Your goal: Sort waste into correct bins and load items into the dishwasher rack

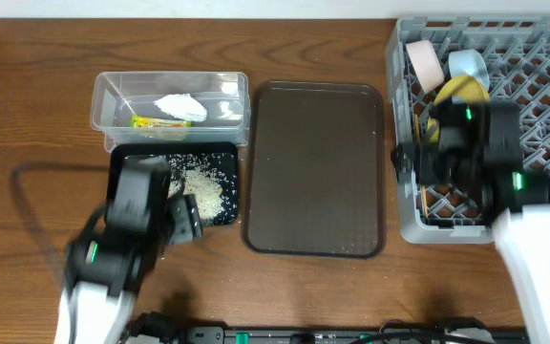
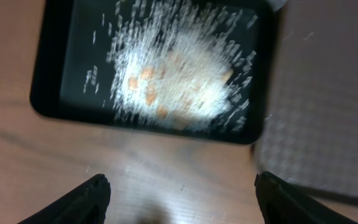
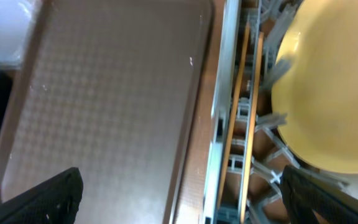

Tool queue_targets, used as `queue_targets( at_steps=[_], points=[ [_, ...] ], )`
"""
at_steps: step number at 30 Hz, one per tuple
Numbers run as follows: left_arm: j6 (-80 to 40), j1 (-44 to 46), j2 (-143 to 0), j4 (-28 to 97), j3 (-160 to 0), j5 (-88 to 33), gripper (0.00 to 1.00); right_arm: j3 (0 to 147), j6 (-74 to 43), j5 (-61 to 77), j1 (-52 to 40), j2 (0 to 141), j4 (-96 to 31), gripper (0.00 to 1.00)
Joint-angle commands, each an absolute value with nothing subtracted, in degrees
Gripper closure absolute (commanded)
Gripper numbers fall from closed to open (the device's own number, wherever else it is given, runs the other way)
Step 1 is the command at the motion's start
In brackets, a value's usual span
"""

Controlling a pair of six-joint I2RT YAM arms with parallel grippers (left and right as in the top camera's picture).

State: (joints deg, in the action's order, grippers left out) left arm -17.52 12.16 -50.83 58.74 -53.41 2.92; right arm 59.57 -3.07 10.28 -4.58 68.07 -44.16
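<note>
The black bin [image 1: 160,153] holds white rice [image 1: 203,186]; in the left wrist view the rice [image 2: 179,74] has orange bits in it. The clear tub [image 1: 103,96] holds the white tissue [image 1: 179,105] and the green-and-orange wrapper [image 1: 156,122]. The grey rack [image 1: 542,57] holds the white bowl [image 1: 426,59], light-blue bowl [image 1: 468,65], yellow plate [image 1: 461,91] and chopsticks [image 3: 241,112]. My left gripper [image 2: 179,199] is open and empty over the near edge of the black bin [image 2: 48,106]. My right gripper [image 3: 188,199] is open and empty over the rack's left wall [image 3: 219,124]. The cup is hidden.
The flat brown tray [image 1: 313,167] lies between the bins and the rack, and also shows in the right wrist view [image 3: 104,93]. The yellow plate [image 3: 328,93] stands just right of the chopsticks. A black cable [image 1: 27,191] loops above the table at the left.
</note>
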Motion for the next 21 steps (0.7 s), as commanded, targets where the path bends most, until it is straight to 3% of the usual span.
queue_targets(
  at_steps=[1, 10, 21],
  points=[
    [-16.45, 13.23, -39.48, 57.32, -49.17, 2.74, 0.22, 51.29, -3.84, 7.64, -6.04, 56.97, -40.95, 0.01],
    [-16.51, 13.21, -22.9, 56.29, -47.31, 2.74, 0.22, 37.93, -3.79, 6.24, -6.02, 34.89, -41.5, 0.01],
    [-16.51, 13.21, -22.35, 56.69, -47.31, 2.74, 0.22, 37.43, -3.79, 6.24, -6.02, 32.99, -54.04, 0.01]
  ],
)
